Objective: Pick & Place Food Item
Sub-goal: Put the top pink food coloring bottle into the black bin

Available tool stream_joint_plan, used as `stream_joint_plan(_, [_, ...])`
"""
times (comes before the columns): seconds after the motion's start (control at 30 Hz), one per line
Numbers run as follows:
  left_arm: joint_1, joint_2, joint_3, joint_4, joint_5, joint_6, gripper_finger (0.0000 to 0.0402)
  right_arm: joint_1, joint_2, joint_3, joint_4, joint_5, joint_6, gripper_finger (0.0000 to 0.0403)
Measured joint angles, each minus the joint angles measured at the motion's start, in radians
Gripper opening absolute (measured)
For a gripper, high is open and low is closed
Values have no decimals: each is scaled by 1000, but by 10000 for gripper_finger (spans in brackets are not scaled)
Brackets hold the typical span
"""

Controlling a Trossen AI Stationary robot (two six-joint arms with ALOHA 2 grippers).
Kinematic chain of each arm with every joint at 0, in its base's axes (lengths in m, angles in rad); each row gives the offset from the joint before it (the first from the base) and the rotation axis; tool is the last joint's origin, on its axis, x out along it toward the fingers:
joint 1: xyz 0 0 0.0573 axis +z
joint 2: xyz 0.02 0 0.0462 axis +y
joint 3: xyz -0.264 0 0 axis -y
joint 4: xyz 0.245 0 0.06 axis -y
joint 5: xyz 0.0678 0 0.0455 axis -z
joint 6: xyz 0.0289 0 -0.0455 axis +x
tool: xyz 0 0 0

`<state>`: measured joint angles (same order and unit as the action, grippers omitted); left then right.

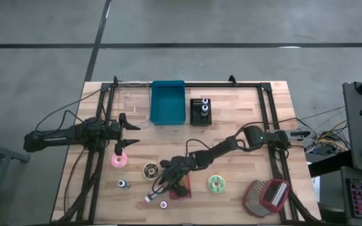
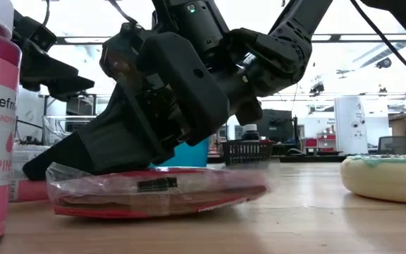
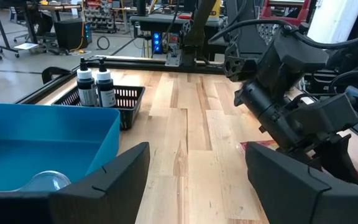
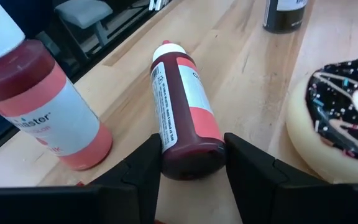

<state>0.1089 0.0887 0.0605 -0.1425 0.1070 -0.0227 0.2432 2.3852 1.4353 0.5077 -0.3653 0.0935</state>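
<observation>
Right tool [image 4: 191, 165] straddled lying red bottle [image 4: 185, 109] near counter's [image 1: 231, 125] front edge, fingers closed on it, clamped | left tool [image 1: 129, 130] open, idle | risk: round bottle could roll away.
</observation>
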Motion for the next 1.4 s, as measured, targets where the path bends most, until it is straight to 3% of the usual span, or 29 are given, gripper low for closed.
stream_joint_plan(0.23, [0, 0, 0, 0, 0, 0, 273, -7, -2, 35, 4, 7, 0, 147])
stream_joint_plan(0.57, [0, 0, 0, 0, 0, 0, 273, -23, -13, 61, 2, 97, 4, 147])
stream_joint_plan(0.83, [0, 0, 0, 0, 0, 0, 273, -24, -90, 24, -3, 104, -49, 148])
stream_joint_plan(1.03, [0, 0, 0, 0, 0, 0, 273, -24, -192, -76, 1, 107, -31, 149])
stream_joint_plan(1.17, [0, 0, 0, 0, 0, 0, 273, -21, -269, -203, 142, 175, 20, 149])
stream_joint_plan(1.4, [0, 0, 0, 0, 0, 0, 273, 1, -319, -489, 652, 284, 35, 150])
